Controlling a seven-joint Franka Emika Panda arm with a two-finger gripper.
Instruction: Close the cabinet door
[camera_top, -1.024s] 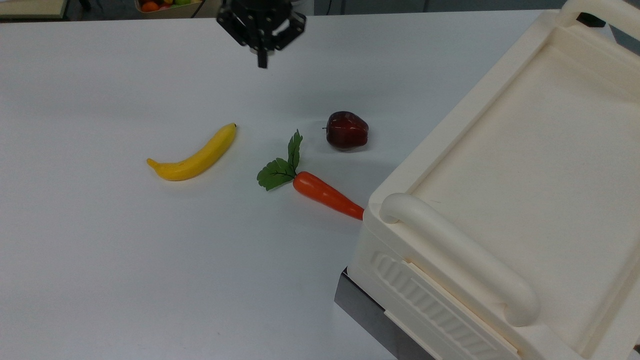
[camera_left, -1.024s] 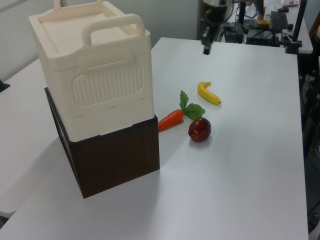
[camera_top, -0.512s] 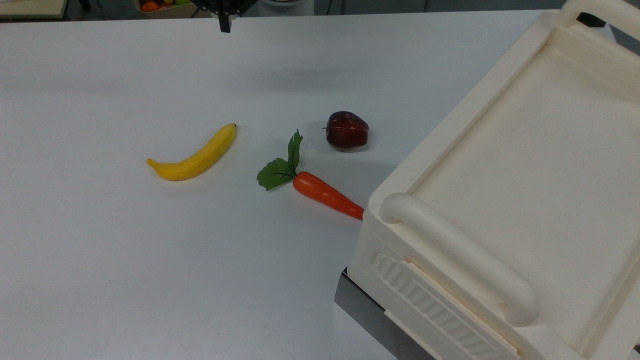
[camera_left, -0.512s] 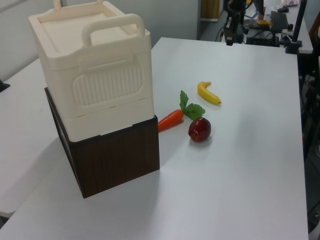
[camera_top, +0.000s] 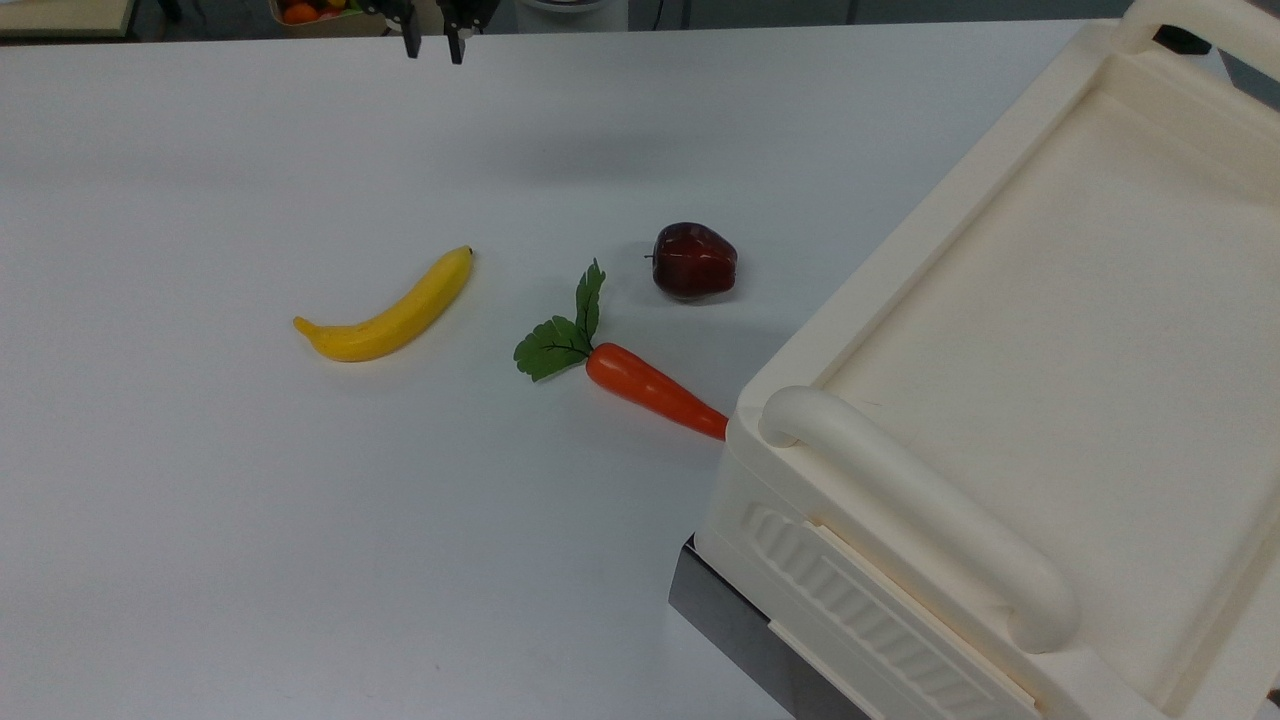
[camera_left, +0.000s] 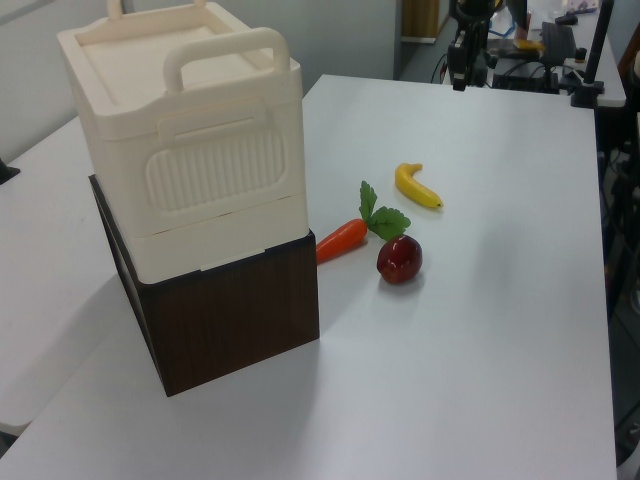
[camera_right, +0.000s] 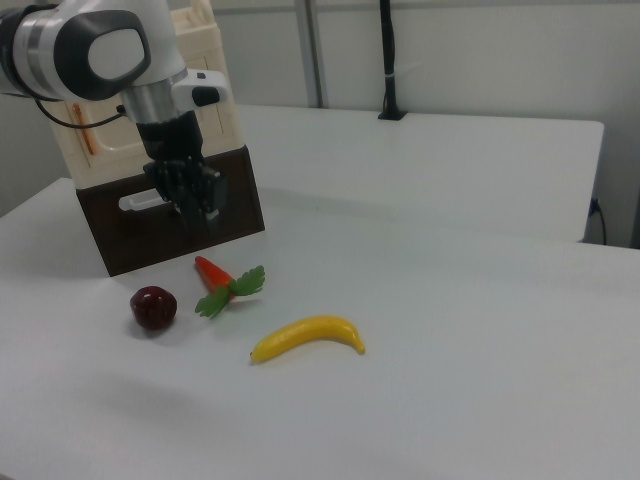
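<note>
Tool (camera_top: 431, 42) spread, empty, well apart from cabinet (camera_left: 190, 170); cabinet door (camera_right: 85, 135) likely light, stiff, hinged: push its flat face.

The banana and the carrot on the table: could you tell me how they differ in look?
The banana is yellow and curved; the carrot is orange and straight. The carrot has green leaves; the banana has none. The carrot's tip reaches the cabinet; the banana lies apart. Both lie flat on the table.
</note>
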